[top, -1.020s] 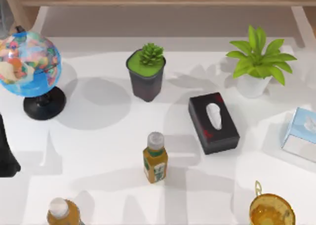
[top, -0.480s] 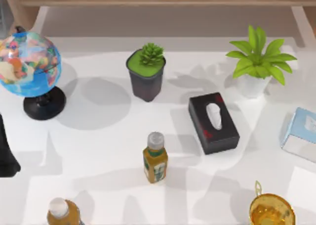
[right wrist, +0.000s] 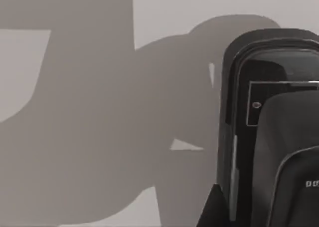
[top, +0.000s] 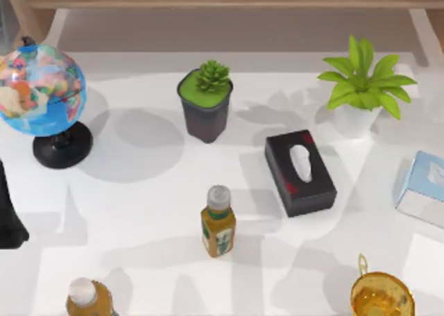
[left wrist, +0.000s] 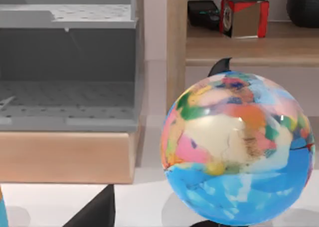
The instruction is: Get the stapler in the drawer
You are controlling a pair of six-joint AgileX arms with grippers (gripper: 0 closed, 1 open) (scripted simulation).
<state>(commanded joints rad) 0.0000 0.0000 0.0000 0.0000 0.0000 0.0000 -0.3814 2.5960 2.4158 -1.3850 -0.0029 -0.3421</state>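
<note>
Stapler (right wrist: 269,132) close below — tabletop scene unchanged.

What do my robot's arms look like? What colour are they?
Mostly black and plain. The left arm is a smooth black shape at the top view's left edge. The left tool shows a pointed black tip in its wrist view, and the right tool shows a dark pointed tip too. No cables or markings are visible.

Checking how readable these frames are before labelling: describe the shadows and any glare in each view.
Top view: soft grey shadows overlap across the white table, darkest beside the globe and succulent pot. Left wrist view: evenly lit, globe shows no harsh glare, grey drawer interior dim. Right wrist view: broad shadows on the table, thin glossy edge on the stapler.
</note>
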